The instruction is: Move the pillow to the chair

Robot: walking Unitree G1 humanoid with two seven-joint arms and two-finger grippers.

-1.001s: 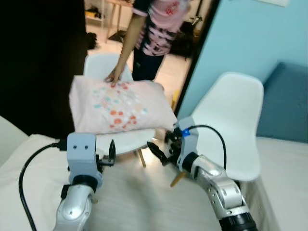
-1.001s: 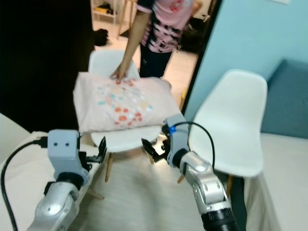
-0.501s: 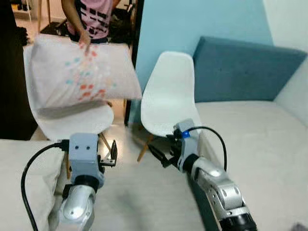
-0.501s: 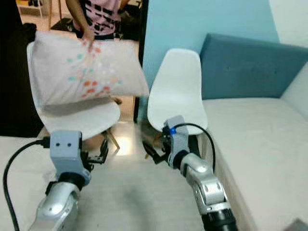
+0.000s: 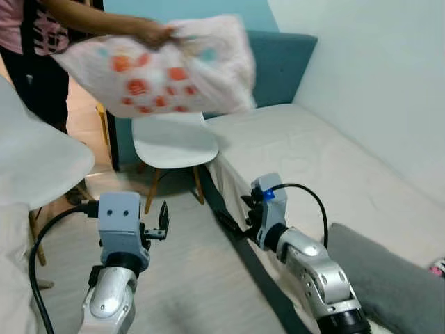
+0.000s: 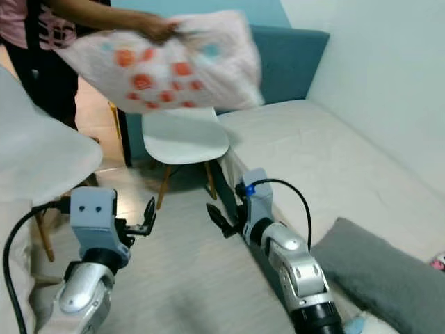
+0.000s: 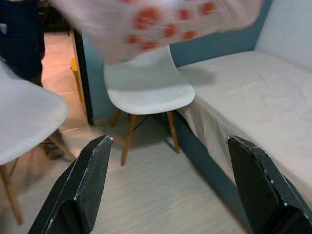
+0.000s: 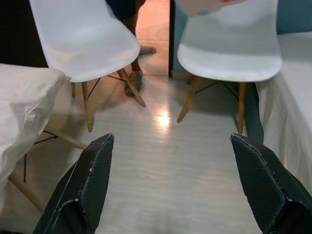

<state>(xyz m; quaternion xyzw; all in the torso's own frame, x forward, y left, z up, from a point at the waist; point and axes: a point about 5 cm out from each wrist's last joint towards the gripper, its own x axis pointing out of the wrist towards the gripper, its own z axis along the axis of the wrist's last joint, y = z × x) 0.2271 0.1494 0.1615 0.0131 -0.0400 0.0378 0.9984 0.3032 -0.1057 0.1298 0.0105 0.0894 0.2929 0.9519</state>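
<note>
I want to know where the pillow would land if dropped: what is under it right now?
The pillow, held up by a person's hand, hangs above a white chair beside the bed. It covers the chair's backrest; the seat shows.

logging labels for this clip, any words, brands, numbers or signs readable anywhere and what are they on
None: no readable text in any view.
The pillow held up in a person's hand carries only orange and teal blotches, a print, not letters.
The person's pink top has dark marks too blurred to read.
The white chair, the bed, the left gripper and the right gripper bear no visible labels.
</note>
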